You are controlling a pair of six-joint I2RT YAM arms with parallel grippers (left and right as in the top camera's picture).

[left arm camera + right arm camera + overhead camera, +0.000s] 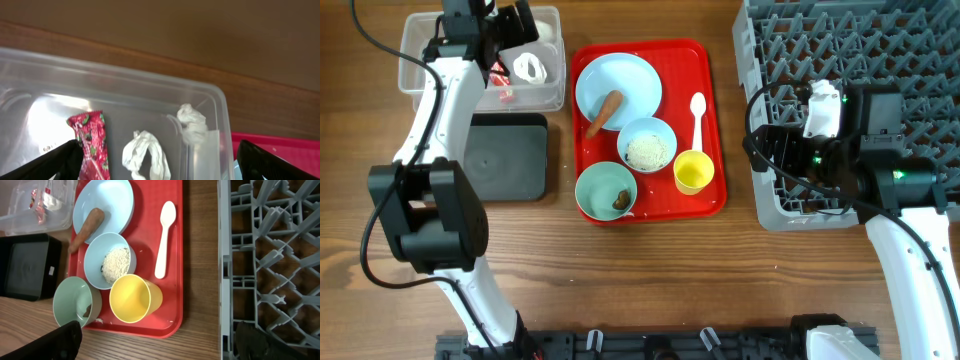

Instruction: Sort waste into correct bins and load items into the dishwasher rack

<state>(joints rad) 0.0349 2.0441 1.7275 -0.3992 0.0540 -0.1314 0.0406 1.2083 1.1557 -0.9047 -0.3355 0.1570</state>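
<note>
**Inspector:** Presently, where do the arms stand?

**Assessor:** The left gripper hangs over the clear tub at the table's far-left corner. Its fingers are spread wide with nothing between them. The red snack wrapper and the crumpled white scrap lie side by side on the tub floor. The right gripper is also spread and empty, above the near-left corner of the dishwasher rack by the right edge.

**Inspector:** What is outstanding?

**Assessor:** Food waste first, in my judgement. The carrot lies on the light blue plate, its tip overhanging the near rim. Rice sits in the light blue bowl, and a brown lump in the mint-green bowl. All of these are on the red tray at mid-table. The black tub sits just nearer than the clear one, and nothing is visible in it.

**Inspector:** Recommendation for the carrot?

**Assessor:** Rise clear of the tub wall first. Then descend with the jaws set across the carrot's width, near its thick middle. Close gently, since it is round and may roll. Presumably it goes to the black tub, and it should be released low over the floor.
</note>
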